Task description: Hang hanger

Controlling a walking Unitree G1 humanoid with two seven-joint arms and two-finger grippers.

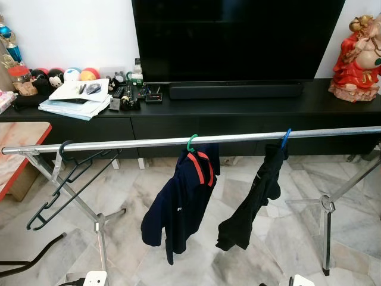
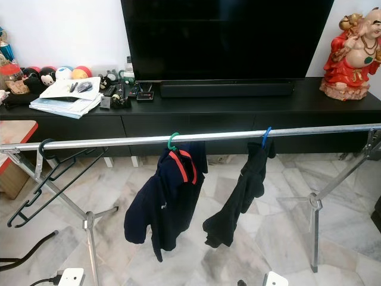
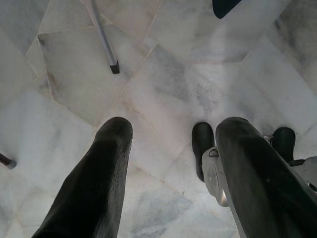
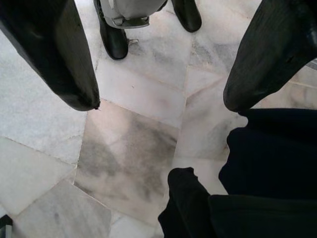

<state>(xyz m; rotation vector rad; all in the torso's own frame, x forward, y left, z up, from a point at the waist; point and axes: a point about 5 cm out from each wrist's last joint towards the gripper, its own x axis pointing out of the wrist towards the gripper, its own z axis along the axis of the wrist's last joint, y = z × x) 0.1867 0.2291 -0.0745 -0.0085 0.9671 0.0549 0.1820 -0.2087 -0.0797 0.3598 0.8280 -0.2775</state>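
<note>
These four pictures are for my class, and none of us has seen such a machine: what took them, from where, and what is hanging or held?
A walking humanoid robot with two arms took them. The two wide pictures come from the two eyes of the camera on its head, looking forward and down at a metal drying rail. On the rail hang a navy shirt on a green hanger, a black garment on a blue hanger, and a bare black hanger at the robot's left end. Behind stands a dark TV cabinet.

The other two pictures come from cameras on the wrists, looking along each hand's two black fingers at the marble floor. The left hand and the right hand are both open and hold nothing.
</note>
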